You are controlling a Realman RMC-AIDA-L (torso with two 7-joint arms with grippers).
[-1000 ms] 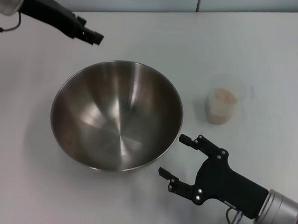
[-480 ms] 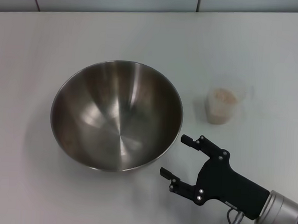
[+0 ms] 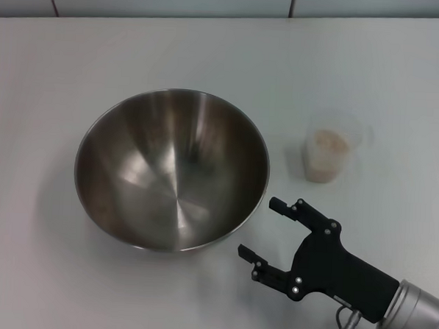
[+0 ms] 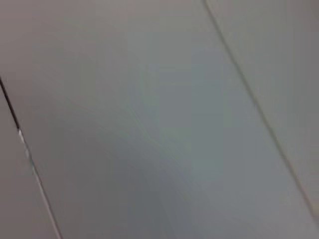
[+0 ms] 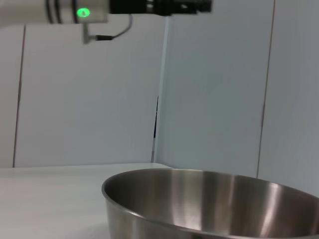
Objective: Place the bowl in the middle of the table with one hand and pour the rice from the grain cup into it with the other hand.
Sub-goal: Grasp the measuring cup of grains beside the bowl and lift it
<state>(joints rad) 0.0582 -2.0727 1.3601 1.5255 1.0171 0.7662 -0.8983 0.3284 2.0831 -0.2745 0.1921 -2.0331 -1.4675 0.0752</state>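
- Right gripper (image 3: 259, 228) is hovering low over the white table (image 3: 44, 288) at the near right, with its two black fingers spread wide and nothing between them.
- Its fingertips are pointing toward the stainless-steel bowl (image 3: 171, 169), stopping just beside the near-right part of the rim and not touching it.
- That bowl is sitting upright, empty, roughly mid-table, so the placing half of the task looks done.
- Sitting well clear of the bowl on its right is the transparent grain cup (image 3: 329, 152), upright, with the pale rice (image 3: 329, 143) filling only its lower part.
- From the right gripper the cup is lying farther back on the table and a little to the right, off to one side of where the spread fingers are aiming.
- I judge this to be the relation that matters: the gripper is facing the bowl, so it would have to swing away from the rim and toward the cup before it could close on the cup's wall.
- Left gripper (image 5: 159, 6) is showing only in the right wrist view, held high above the far side of the bowl; whether its fingers are apart cannot be told.
- Being the nearer arm by far, the right one looks better placed to take the cup.
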